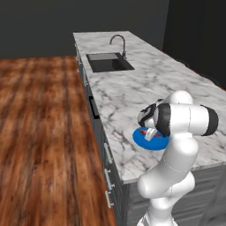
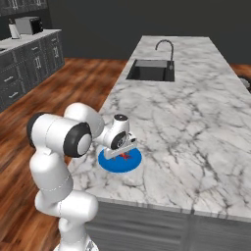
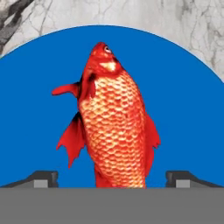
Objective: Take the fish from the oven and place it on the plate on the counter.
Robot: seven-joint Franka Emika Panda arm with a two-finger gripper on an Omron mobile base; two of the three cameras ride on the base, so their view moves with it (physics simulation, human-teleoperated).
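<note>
The red-orange fish lies flat on the round blue plate, head pointing away from the hand. My gripper hovers just above it, open, with one fingertip on each side of the tail and neither touching the fish. From the base, the plate sits near the front edge of the white marble counter. There the gripper points down over the plate, and a bit of the fish shows beside it. The oven is out of view.
A dark inset sink with a curved faucet lies farther along the counter. Wooden floor runs beside the counter. Grey cabinets carrying a small appliance stand at the far left.
</note>
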